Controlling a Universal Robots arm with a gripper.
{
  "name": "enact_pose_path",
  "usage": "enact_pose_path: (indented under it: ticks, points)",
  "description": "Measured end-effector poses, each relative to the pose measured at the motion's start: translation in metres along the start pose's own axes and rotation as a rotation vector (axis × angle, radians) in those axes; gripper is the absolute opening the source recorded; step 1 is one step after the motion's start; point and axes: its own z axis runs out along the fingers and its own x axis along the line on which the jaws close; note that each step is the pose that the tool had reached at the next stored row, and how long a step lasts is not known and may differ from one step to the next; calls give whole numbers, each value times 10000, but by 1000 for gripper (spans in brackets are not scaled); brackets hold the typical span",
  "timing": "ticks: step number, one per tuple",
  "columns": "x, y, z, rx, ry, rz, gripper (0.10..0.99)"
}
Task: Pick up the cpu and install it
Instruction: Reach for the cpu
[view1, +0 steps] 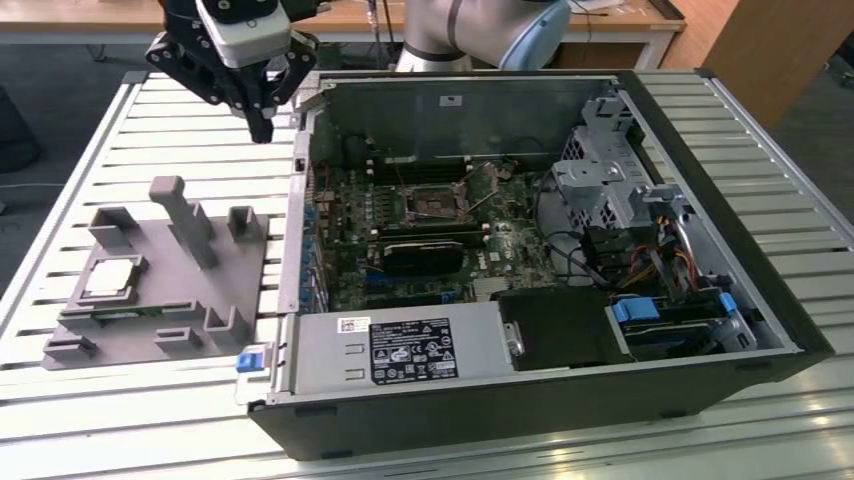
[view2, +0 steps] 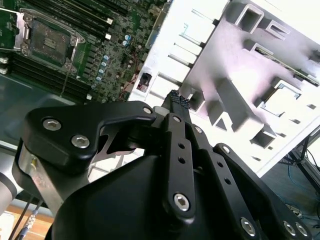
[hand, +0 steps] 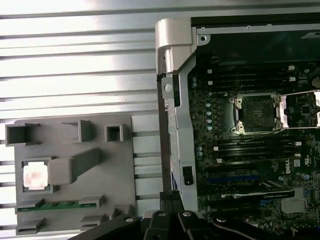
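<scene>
Black metal jaws, mine, are pressed together on nothing, hanging above the slatted desk (view1: 94, 150) just beside the open computer case (view1: 441, 100). Well apart from them, the chip (view1: 110, 278) lies flat in a recess of the grey holder (view1: 260, 275), silver top up. I judge it light, stiff and slick, with a fragile underside; its opposite edges look the safest hold. The socket (view1: 438, 205) on the board looks open.

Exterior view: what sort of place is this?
Probably a robotics lab workcell for PC assembly: an open computer case on a slatted metal table, a grey fixture holding the cpu, and a robot arm behind the case.
</scene>
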Motion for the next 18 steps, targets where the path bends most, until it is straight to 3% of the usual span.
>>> enact_pose_path:
  ticks: [18]
  points:
    - [206, -16, 16, 1, 2, 1, 106]
